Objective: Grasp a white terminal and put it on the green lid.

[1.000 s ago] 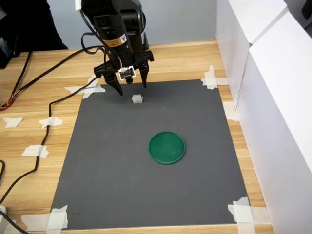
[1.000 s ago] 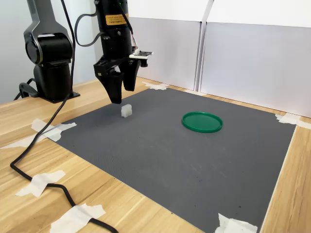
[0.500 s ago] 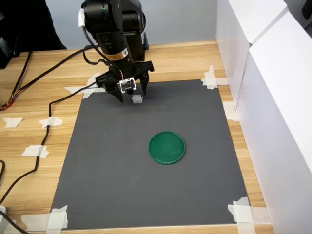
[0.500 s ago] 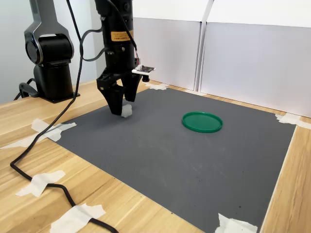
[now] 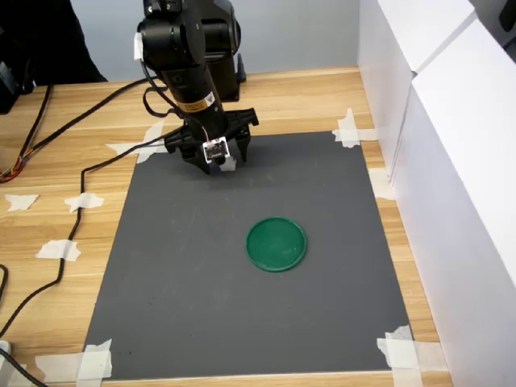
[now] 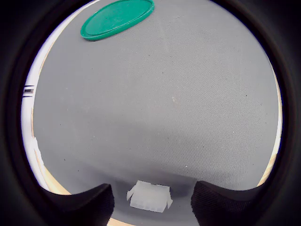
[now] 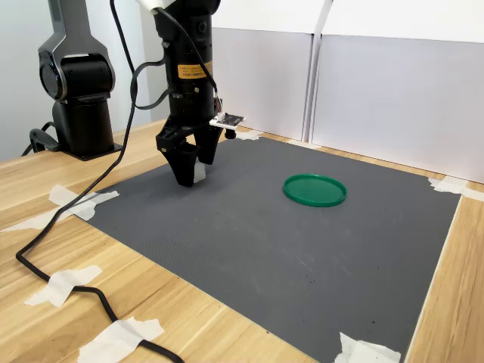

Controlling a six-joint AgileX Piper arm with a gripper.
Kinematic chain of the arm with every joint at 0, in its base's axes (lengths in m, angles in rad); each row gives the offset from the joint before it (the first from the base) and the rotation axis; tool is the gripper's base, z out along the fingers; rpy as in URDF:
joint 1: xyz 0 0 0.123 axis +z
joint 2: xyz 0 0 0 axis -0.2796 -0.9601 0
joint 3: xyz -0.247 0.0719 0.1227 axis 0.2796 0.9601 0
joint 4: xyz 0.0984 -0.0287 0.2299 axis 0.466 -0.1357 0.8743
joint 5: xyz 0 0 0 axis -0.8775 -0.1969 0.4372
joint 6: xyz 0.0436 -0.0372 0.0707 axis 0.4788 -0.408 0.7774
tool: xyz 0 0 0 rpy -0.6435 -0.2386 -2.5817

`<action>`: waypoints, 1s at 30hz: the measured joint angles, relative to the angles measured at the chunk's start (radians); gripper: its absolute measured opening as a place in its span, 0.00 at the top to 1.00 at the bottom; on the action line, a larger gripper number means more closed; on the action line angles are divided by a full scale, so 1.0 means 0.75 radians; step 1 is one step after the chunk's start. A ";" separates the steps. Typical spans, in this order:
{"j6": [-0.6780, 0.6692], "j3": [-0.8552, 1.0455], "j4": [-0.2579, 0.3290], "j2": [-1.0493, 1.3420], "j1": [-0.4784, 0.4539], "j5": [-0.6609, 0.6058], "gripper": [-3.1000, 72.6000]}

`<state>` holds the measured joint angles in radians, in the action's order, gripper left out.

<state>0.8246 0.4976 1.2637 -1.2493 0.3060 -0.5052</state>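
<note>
Wrist view shows our gripper [image 6: 149,200] spread wide, holding nothing, one finger either side of the terminal [image 6: 149,197] resting on the mat [image 6: 188,94], we judge to straddle it for closing; lid [image 6: 117,18] well apart.

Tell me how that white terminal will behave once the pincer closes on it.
The white terminal looks tiny and blocky, so probably light and stiff. Its ridged sides may give the open pincer some grip, though so small a piece might twist or pop out if squeezed off-centre.
</note>
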 joint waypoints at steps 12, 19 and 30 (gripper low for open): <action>-0.004 0.000 0.024 0.000 0.000 0.000 0.48; -0.004 -0.002 0.027 0.000 0.000 -0.001 0.55; -0.022 -0.288 0.044 0.010 0.000 -0.162 0.55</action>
<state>0.8082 0.2816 1.2965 -1.2419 0.3060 -0.6264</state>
